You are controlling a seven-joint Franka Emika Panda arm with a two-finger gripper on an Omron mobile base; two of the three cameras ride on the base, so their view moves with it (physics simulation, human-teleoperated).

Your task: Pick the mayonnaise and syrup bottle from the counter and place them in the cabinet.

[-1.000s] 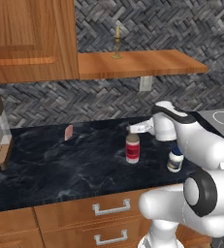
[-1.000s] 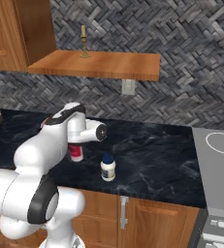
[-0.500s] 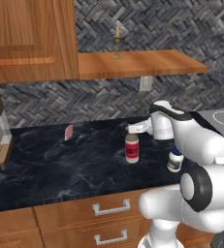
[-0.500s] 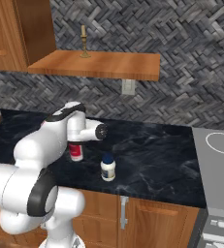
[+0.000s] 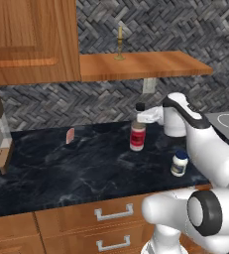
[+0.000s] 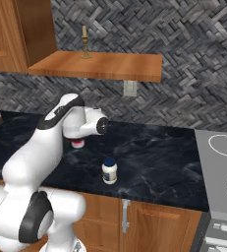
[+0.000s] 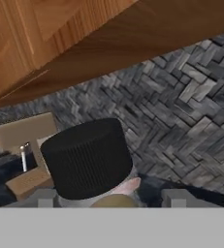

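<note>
Your gripper (image 5: 142,117) is holding the top of the syrup bottle (image 5: 137,134), which is upright a little above the counter (image 5: 86,163). In the hand view the bottle's cap (image 7: 88,159) is sitting between the two light grey finger tips (image 7: 44,198), very close to the camera. It is a round black cap with fine vertical ribs, and a bit of the tan neck is showing under it. The fingers are already pressing on the bottle, though the tips are mostly cut off at the bottom of that view.

The bottle is slim, with a red and white label around its body. In the right base view only its red bottom (image 6: 77,143) is looking out from behind the white arm.

The mayonnaise (image 5: 179,163) is standing near the front edge of the counter, well apart from the bottle and nearer to you. It is a small squat white jar with a dark blue lid.

The counter is black stone with thin white veins, and wooden drawers (image 5: 111,218) with silver handles are sitting under it. The cabinet (image 5: 141,64) is hanging above, a flat orange-brown wooden board with smooth grain, and a thin brass candlestick (image 5: 119,43) is standing on it. The wall (image 5: 195,30) behind is showing a grey herringbone pattern.
</note>
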